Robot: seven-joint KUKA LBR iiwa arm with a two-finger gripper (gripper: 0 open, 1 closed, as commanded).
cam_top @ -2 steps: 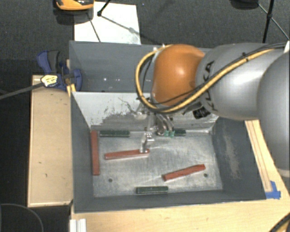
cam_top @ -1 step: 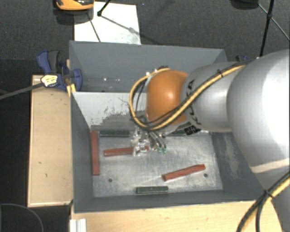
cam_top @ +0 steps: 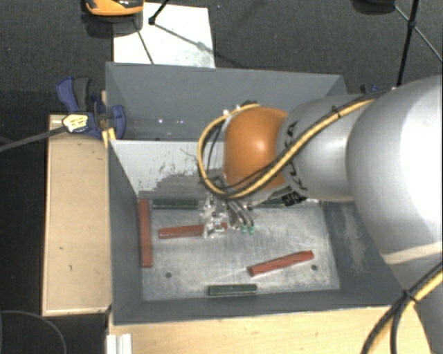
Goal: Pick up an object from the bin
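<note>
Low, jaws beside red stick [cam_top: 178, 232].

The arm [cam_top: 387, 159] was a thick, rounded, silver-grey tube across the right of the frame. An orange dome-shaped cover [cam_top: 252, 148] capped its wrist at centre, looped by yellow-and-black cables [cam_top: 201, 153]. Beneath sat a small metallic gripper [cam_top: 225, 222] with green details.

Dark, coarse floor covering [cam_top: 41, 62] is showing along the top and left of the work area. 1 white sheet [cam_top: 181, 28] is lying on it at the top, beside 1 orange-yellow object [cam_top: 114, 5] sitting at the upper edge. 1 dark cable [cam_top: 31, 140] is running in from the left.
</note>
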